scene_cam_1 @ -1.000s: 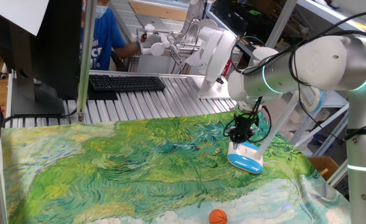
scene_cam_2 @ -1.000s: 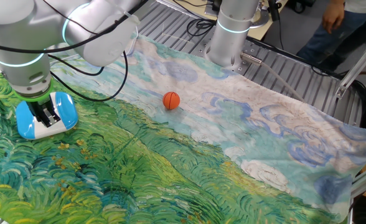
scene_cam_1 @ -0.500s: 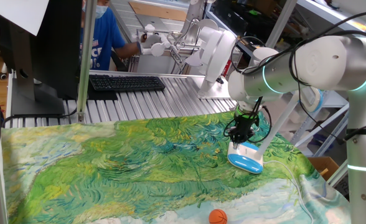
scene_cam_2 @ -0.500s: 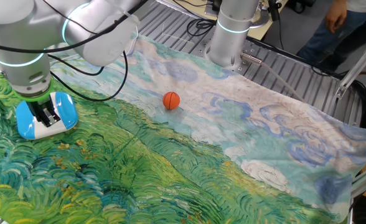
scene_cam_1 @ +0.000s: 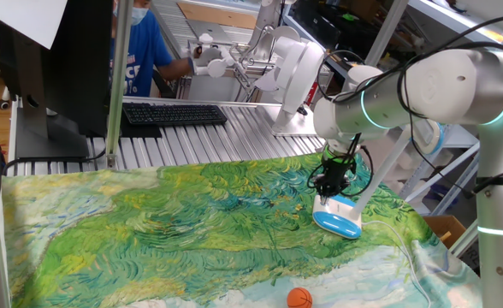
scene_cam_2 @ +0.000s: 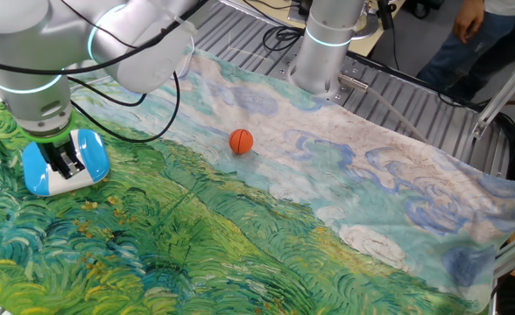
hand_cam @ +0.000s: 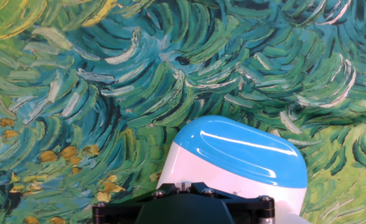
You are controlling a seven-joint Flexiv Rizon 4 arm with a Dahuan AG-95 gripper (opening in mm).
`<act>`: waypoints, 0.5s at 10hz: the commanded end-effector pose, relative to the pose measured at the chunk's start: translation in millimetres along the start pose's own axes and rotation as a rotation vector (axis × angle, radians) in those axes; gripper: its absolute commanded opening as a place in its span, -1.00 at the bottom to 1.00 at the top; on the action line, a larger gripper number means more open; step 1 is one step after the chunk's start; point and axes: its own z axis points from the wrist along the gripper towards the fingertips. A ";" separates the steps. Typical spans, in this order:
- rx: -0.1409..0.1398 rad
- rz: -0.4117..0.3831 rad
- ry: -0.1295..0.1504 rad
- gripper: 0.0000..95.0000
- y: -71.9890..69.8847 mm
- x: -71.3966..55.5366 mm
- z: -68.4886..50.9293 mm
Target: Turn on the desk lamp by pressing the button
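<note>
The desk lamp [scene_cam_1: 338, 218] is stood on the painted green-and-blue tablecloth [scene_cam_1: 192, 231] near the far right side of the table as seen in one fixed view. Its oval white base, rimmed in light blue, is seen lying flat on the cloth, and a thin white stem is seen slanting up and to the right from it.

The gripper [scene_cam_1: 331, 186] is pointed straight down directly over the lamp base. In the other fixed view the gripper [scene_cam_2: 66, 163] is seen with its dark fingers [scene_cam_2: 60, 157] lowered onto the white top of the base [scene_cam_2: 65, 166], the blue rim showing on both sides of them. Contact with the base appears to be made, though the exact touching point is hidden by the fingers themselves. Whether the fingers are parted or closed cannot be told from any view: no gap between the tips and no meeting of the tips is shown.

In the hand view the lamp base [hand_cam: 236, 155] is seen just ahead of the black gripper body [hand_cam: 183, 208], at the lower middle of the frame, with swirling brushstrokes of the cloth around it.

A small orange ball [scene_cam_2: 241, 141] is seen lying on the cloth well apart from the lamp. A black keyboard [scene_cam_1: 174, 113] is seen on the slatted metal tabletop beyond the cloth.
</note>
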 end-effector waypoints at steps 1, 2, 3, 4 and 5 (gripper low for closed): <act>0.000 0.000 -0.001 -1.00 -0.1 0.5 2.8; 0.003 0.001 0.010 -1.00 -0.2 -0.3 -2.3; 0.013 0.003 0.029 -1.00 0.0 -1.2 -11.5; 0.015 0.003 0.037 -1.00 0.0 -1.4 -17.1; 0.015 0.003 0.040 -1.00 0.2 -1.3 -20.6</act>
